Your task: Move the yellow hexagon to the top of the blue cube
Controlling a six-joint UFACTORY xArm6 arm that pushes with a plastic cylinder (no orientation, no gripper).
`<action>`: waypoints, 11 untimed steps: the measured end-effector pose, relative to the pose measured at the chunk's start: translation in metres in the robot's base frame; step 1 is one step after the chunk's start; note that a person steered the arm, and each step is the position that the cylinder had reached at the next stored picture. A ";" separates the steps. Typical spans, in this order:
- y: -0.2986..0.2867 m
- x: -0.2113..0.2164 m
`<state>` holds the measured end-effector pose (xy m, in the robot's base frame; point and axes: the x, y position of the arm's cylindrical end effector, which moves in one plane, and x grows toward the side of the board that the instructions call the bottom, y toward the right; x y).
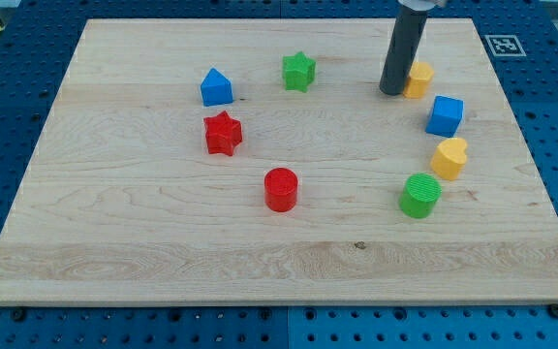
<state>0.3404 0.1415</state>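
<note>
My tip (392, 92) touches the yellow hexagon (419, 79) (half hidden), just above the blue cube (445, 115).

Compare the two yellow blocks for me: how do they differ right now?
The yellow hexagon sits near the view's top, above the blue cube; the yellow heart sits below that cube. My tip is right against the hexagon's left side and partly hides it, while the heart stands fully visible and well away from my tip. The hexagon shows flat sides; the heart has rounded lobes. Both are yellow and lie near the cube.
</note>
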 end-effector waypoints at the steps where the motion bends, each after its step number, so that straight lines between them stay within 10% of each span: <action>1: -0.009 -0.012; 11: 0.021 -0.008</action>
